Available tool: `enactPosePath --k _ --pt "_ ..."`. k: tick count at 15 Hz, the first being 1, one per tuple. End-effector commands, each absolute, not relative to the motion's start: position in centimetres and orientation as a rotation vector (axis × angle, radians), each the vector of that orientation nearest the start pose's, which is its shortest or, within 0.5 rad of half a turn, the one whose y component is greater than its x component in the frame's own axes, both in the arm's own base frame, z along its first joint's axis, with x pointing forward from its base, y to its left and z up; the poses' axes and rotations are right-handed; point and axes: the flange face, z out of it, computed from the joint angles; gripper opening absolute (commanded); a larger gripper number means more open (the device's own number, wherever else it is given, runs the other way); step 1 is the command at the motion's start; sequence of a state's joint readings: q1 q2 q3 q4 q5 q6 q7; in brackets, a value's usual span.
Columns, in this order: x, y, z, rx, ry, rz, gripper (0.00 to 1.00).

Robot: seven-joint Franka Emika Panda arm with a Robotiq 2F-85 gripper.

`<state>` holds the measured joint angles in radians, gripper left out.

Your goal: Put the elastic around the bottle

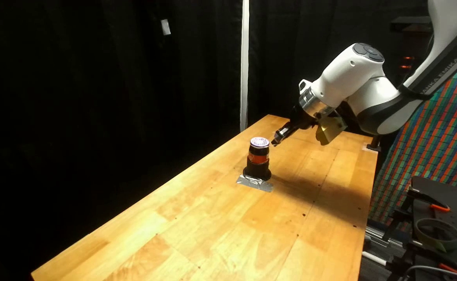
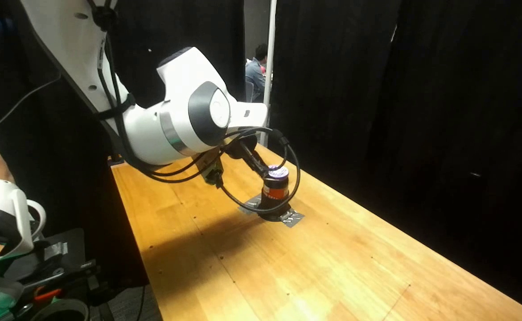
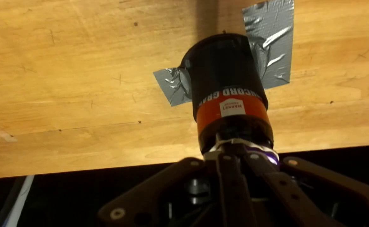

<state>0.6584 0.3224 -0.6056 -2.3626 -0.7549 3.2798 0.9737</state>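
The bottle (image 1: pixel 258 159), dark with an orange-red band, stands upright on the wooden table and also shows in an exterior view (image 2: pixel 277 192) and the wrist view (image 3: pixel 234 110). Its lid (image 1: pixel 259 142) is white and purple. A thin pale elastic (image 3: pixel 242 141) runs along the near side of the lid's rim at my fingertips; its far side is hidden. My gripper (image 3: pixel 234 149) has its fingertips together at the lid and looks shut on the elastic. In both exterior views the gripper (image 1: pixel 275 143) reaches down at a slant to the lid's edge (image 2: pixel 266 174).
The bottle's lower part sits in a wider black base (image 1: pixel 257 172). Grey tape (image 3: pixel 272 47) fixes the base to the table (image 1: pixel 220 234) on both sides. A cable (image 2: pixel 297 178) from the arm loops in front of the bottle. Black curtains (image 2: pixel 376 89) hang behind the table's edge.
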Motion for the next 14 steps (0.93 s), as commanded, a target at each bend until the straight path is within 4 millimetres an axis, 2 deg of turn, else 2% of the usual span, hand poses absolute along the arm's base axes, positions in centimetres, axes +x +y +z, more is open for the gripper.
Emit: enactPosePath --k 1,4,7,8,9,10,12,14 --pt "53.1 9.0 26.7 -2.878 0.114 -1.09 0.06" --pt "51.8 8.8 25.1 -2.844 0.111 -1.16 0.04" --pt "49.6 9.8 22.4 -2.828 0.107 -1.153 0.05" --pt "48.8 10.4 21.6 -2.838 0.113 -1.106 0.11" --pt "47.9 10.8 21.1 -2.846 0.134 -1.035 0.31" --pt "49.1 10.5 21.7 -2.868 0.111 -1.065 0.13" --pt "48.2 11.1 20.7 -2.876 0.107 -1.024 0.27" --pt "48.1 11.0 20.7 -2.877 0.112 -1.021 0.31"
